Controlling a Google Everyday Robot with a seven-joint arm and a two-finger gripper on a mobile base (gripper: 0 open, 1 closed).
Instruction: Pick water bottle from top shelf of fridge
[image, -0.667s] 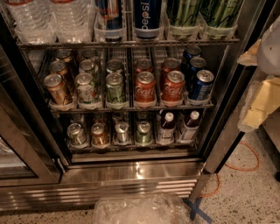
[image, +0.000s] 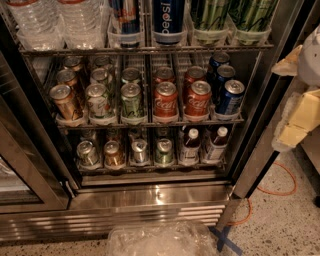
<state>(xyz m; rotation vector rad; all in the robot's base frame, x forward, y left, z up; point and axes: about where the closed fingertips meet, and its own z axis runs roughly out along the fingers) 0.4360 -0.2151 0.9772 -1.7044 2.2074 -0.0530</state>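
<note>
Dark steel fridge, ribbed water bottle, wire top shelf, pincer right, state unclear.

Dim, warm light. The fridge interior sinks into shadow behind the lower cans. Soft glare streaks its steel sill. The gripper, at the right edge, catches brighter, pale light.

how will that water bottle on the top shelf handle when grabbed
Probably squashy: the water bottle has clear ribbed walls. Packed against a neighbouring bottle on the top shelf, it may drag that one along. The hand is at the right edge, beside the fridge.
</note>
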